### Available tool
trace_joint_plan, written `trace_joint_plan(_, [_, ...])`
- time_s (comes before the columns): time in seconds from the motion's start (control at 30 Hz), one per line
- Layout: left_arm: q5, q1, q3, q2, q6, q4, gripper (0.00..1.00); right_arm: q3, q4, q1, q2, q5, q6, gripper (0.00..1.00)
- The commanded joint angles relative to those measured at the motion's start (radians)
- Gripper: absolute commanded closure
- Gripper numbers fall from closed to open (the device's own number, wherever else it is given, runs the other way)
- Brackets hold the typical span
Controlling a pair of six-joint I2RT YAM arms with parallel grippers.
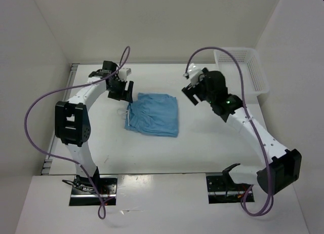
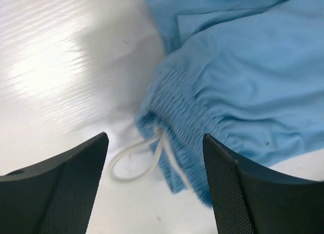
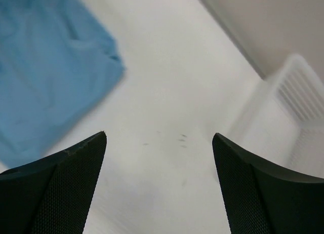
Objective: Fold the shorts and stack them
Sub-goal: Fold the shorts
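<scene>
The light sky-blue shorts [image 1: 154, 114] lie folded in a rough rectangle at the table's middle, with the gathered waistband and white drawstring [image 1: 123, 112] on their left edge. My left gripper [image 1: 123, 91] is open and empty, above the table just left of the shorts' far-left corner. In the left wrist view the waistband [image 2: 187, 120] and the drawstring loop [image 2: 134, 160] lie between and ahead of my fingers. My right gripper [image 1: 194, 96] is open and empty, to the right of the shorts. The right wrist view shows the shorts [image 3: 45, 67] at the upper left and bare table between the jaws.
A white plastic mesh basket [image 1: 242, 69] stands at the far right corner; it also shows blurred in the right wrist view [image 3: 298, 107]. White walls enclose the table on the left, back and right. Purple cables loop off both arms.
</scene>
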State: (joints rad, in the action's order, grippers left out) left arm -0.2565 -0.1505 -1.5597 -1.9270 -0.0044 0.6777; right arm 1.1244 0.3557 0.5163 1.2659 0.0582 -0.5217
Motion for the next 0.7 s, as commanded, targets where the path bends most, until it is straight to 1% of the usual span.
trace_joint_plan(0.0, [-0.041, 0.064, 0.038, 0.112, 0.004, -0.006, 0.16, 0.07, 0.081, -0.117, -0.016, 0.089, 0.044, 0.09])
trace_joint_plan(0.03, [-0.059, 0.083, 0.038, 0.158, 0.004, -0.006, 0.16, 0.084, 0.092, -0.155, -0.016, 0.089, 0.072, 0.09])
trace_joint_plan(0.07, [-0.069, 0.126, 0.053, 0.184, 0.004, -0.006, 0.14, 0.098, 0.104, -0.232, -0.016, 0.089, 0.097, 0.08])
trace_joint_plan(0.1, [-0.078, 0.15, 0.064, 0.212, 0.004, -0.006, 0.14, 0.119, 0.123, -0.267, -0.004, 0.089, 0.147, 0.08])
trace_joint_plan(0.13, [-0.078, 0.178, 0.091, 0.271, 0.004, -0.023, 0.13, 0.129, 0.123, -0.304, -0.003, 0.089, 0.172, 0.06])
trace_joint_plan(0.17, [-0.087, 0.237, 0.111, 0.304, 0.004, -0.035, 0.13, 0.138, 0.14, -0.371, 0.006, 0.089, 0.195, 0.04])
trace_joint_plan(0.2, [-0.087, 0.27, 0.133, 0.337, 0.004, -0.047, 0.11, 0.149, 0.15, -0.406, 0.015, 0.089, 0.236, 0.03])
trace_joint_plan(0.23, [-0.087, 0.302, 0.154, 0.403, 0.004, -0.072, 0.05, 0.149, 0.169, -0.438, 0.015, 0.078, 0.253, 0.02])
trace_joint_plan(0.27, [-0.076, 0.369, 0.177, 0.434, 0.004, -0.081, 0.03, 0.149, 0.178, -0.47, 0.015, 0.063, 0.262, 0.0])
trace_joint_plan(0.3, [-0.076, 0.402, 0.223, 0.462, 0.004, -0.081, 0.03, 0.149, 0.187, -0.526, 0.015, 0.028, 0.262, 0.0])
trace_joint_plan(0.37, [-0.076, 0.46, 0.262, 0.52, 0.004, -0.081, 0.0, 0.14, 0.197, -0.562, 0.001, 0.028, 0.262, 0.0])
trace_joint_plan(0.4, [-0.076, 0.509, 0.301, 0.533, 0.004, -0.081, 0.0, 0.114, 0.197, -0.585, -0.014, 0.028, 0.262, 0.0])
trace_joint_plan(0.5, [-0.104, 0.587, 0.363, 0.559, 0.004, -0.072, 0.0, 0.091, 0.238, -0.607, -0.037, 0.028, 0.253, 0.0])
trace_joint_plan(0.57, [-0.116, 0.611, 0.392, 0.568, 0.004, -0.072, 0.0, 0.069, 0.267, -0.607, -0.046, 0.015, 0.253, 0.0])
trace_joint_plan(0.67, [-0.107, 0.621, 0.392, 0.548, 0.004, -0.059, 0.0, 0.06, 0.291, -0.619, -0.056, -0.009, 0.244, 0.0])
